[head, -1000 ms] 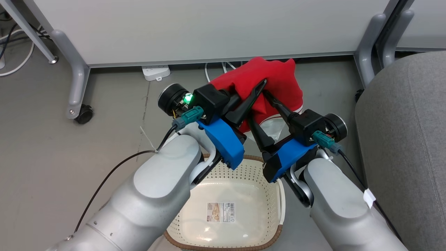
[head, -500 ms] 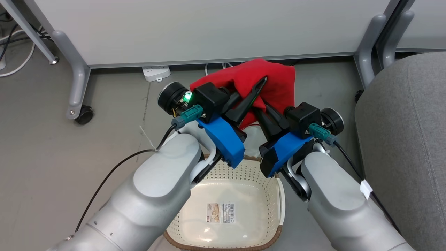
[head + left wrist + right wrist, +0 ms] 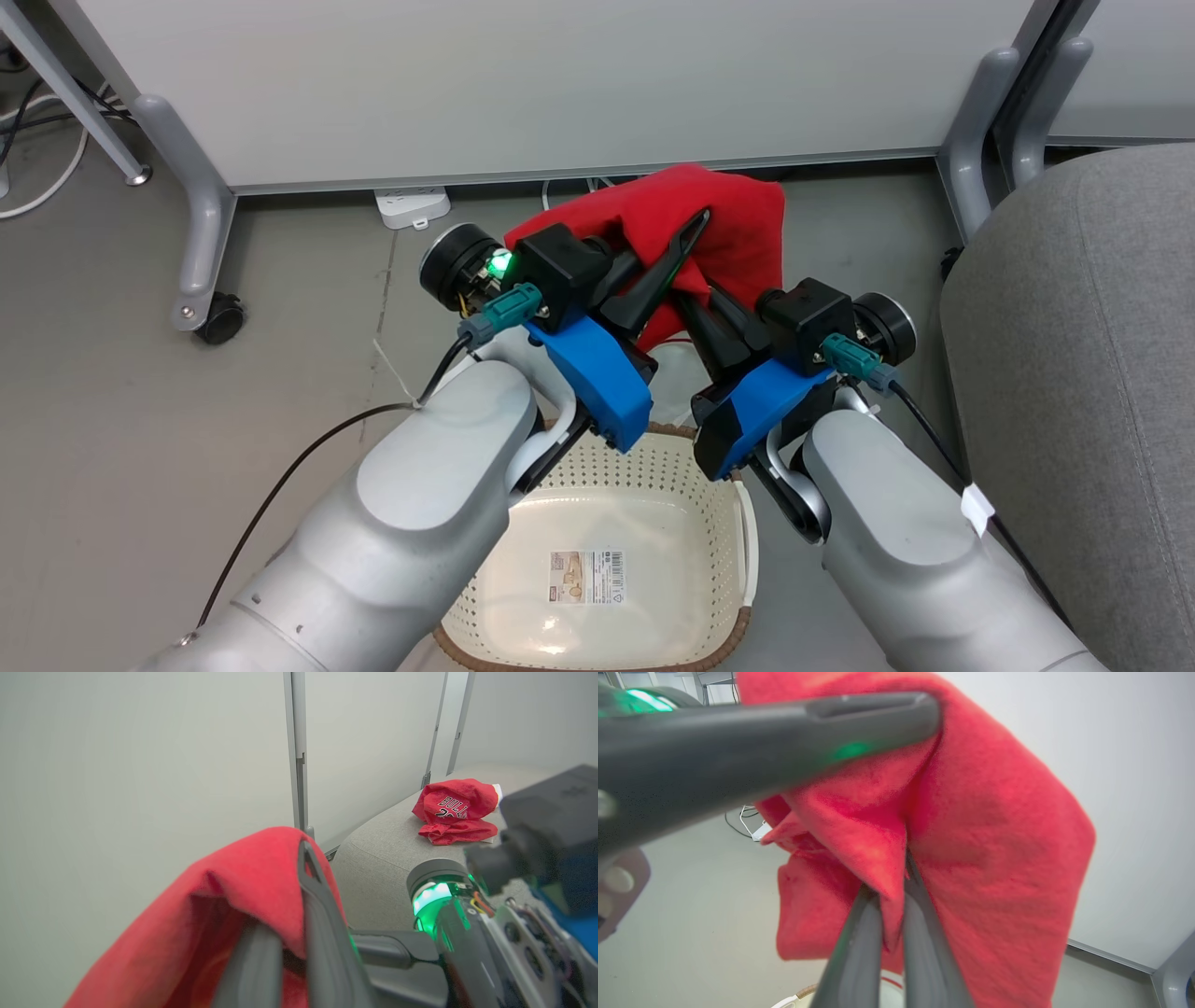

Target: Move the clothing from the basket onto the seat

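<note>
A red garment [image 3: 738,219] of the clothing hangs in the air beyond the far rim of the basket [image 3: 672,457], pinched from both sides. My left gripper [image 3: 695,224] is shut on its upper fold, also seen in the left wrist view [image 3: 289,905]. My right gripper [image 3: 700,303] is shut on a fold lower down; in the right wrist view the cloth [image 3: 994,849] is clamped between the fingers [image 3: 894,891]. The basket's bottom shows bare apart from its paper label [image 3: 581,574]. A second red garment, a jersey [image 3: 455,807] printed "BULLS", lies on the grey seat [image 3: 387,854].
The seat [image 3: 1074,327] fills the right side of the head view, close beside the basket. A white partition panel [image 3: 560,84] on grey legs with a castor [image 3: 210,313] stands just behind the garment. A power strip [image 3: 411,201] and cables lie on the floor.
My right gripper, open a second ago, has closed on the red garment and drawn in slightly toward the left gripper. The cloth has bunched up. The head view has shifted a little.
</note>
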You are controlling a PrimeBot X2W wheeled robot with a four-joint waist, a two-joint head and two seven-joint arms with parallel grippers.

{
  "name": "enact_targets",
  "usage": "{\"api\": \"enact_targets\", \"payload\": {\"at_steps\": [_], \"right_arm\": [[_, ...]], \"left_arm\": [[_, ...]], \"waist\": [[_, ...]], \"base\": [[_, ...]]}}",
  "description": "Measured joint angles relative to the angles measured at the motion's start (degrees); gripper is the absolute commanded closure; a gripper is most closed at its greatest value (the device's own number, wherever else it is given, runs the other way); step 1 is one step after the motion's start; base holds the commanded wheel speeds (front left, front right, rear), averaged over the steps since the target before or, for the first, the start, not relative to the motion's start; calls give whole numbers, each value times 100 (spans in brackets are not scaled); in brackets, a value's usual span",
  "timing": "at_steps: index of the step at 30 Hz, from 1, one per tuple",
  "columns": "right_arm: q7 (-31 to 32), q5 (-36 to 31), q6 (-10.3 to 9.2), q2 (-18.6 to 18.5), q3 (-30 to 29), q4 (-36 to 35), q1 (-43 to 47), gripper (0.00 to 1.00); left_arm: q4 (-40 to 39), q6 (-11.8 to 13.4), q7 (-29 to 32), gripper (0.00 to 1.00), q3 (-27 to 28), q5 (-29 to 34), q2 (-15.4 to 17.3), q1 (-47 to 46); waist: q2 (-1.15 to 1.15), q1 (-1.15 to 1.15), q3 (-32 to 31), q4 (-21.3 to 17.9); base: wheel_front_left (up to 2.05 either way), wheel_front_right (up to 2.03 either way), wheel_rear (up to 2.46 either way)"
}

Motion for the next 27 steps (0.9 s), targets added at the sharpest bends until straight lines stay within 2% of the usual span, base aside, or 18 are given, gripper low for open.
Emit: {"api": "enact_targets", "payload": {"at_steps": [3,4,5,20,27], "right_arm": [[0,0,0,0,8,0,3,100],[0,0,0,0,9,0,3,100],[0,0,0,0,9,0,3,100],[0,-2,0,0,-21,-9,-2,100],[0,-112,0,5,-219,-71,-4,100]], "left_arm": [[24,-12,-1,100,-22,0,-2,4],[38,-12,-1,57,-30,0,-3,4],[48,-12,-1,0,-34,-1,-3,4],[151,35,-7,0,-31,52,-4,-12],[159,43,-7,0,60,169,19,-30]], "waist": [[0,0,3,-13],[0,0,6,-16],[0,0,10,-20],[0,0,77,-67],[0,0,154,-290]], "base": [[0,0,0],[0,0,0],[0,0,0],[0,0,0],[0,0,0]]}}
